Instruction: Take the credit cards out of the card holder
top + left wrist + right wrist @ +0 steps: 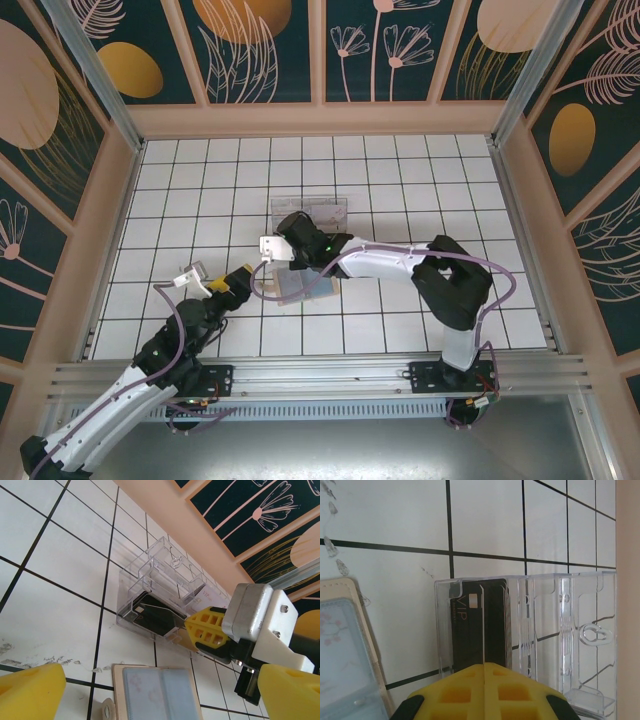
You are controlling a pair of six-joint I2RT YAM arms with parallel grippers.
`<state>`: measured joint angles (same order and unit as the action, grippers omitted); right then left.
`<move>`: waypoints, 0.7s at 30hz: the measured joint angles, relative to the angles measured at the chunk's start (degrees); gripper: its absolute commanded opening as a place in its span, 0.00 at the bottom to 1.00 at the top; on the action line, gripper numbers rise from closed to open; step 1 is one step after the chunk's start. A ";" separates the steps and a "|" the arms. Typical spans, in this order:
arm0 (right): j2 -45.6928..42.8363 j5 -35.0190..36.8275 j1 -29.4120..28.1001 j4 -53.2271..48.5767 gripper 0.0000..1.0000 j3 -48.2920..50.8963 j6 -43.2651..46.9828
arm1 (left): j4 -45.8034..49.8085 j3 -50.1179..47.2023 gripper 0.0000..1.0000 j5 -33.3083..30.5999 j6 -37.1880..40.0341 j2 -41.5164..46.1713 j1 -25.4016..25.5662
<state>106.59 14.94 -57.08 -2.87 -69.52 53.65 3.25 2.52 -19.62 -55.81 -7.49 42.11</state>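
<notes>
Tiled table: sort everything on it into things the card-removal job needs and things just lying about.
Job: flat tan-brown bifold card holder with blue-grey lining; thin pale pink-marked credit cards in its sleeves.
Also for the job: clear plastic compartment box; black VIP-printed card stack inside it.

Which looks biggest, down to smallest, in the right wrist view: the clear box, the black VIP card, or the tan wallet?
1. clear box: plainly the largest.
2. tan wallet, then 3. black VIP card. The picture's edge cuts off the wallet, but it still looks bigger than the card.
</notes>
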 measured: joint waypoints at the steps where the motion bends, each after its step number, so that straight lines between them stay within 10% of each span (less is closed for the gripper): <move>1: 0.13 0.02 0.13 -0.02 0.00 -0.04 0.00 | 0.00 0.00 0.99 0.00 0.00 0.00 0.00; 15: 3.85 0.04 0.52 0.07 0.00 -1.77 -1.95 | 0.00 0.00 0.99 0.02 0.02 0.00 0.00; 21: 4.22 0.61 0.74 0.33 0.24 -2.38 -2.97 | 0.00 0.00 0.99 0.02 0.02 0.00 0.00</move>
<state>110.80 15.55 -56.34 -2.55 -71.90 50.68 3.25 2.52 -19.59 -55.79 -7.49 42.11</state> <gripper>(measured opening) 0.191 0.985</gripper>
